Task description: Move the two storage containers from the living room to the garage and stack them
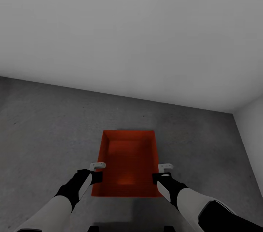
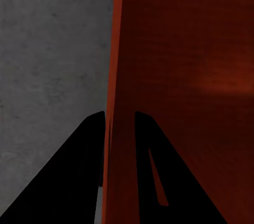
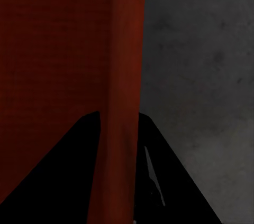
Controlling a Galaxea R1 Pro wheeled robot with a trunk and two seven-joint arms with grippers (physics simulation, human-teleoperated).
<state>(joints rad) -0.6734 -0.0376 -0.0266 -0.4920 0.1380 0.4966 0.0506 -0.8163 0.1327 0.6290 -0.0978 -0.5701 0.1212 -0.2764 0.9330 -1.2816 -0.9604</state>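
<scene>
One orange-red storage container is in front of me over the dark grey concrete floor of the garage, its open top facing up. My left gripper straddles its left long wall, one finger inside and one outside, shut on that wall. My right gripper grips the right long wall the same way. In the wrist views the black fingers press either side of the thin red wall. I cannot tell whether the bin rests on the floor or hangs just above it.
A plain grey-white wall runs across the back, about a bin's length beyond the container. A second wall closes the corner at the right. Bare concrete stretches to the left and right of the bin.
</scene>
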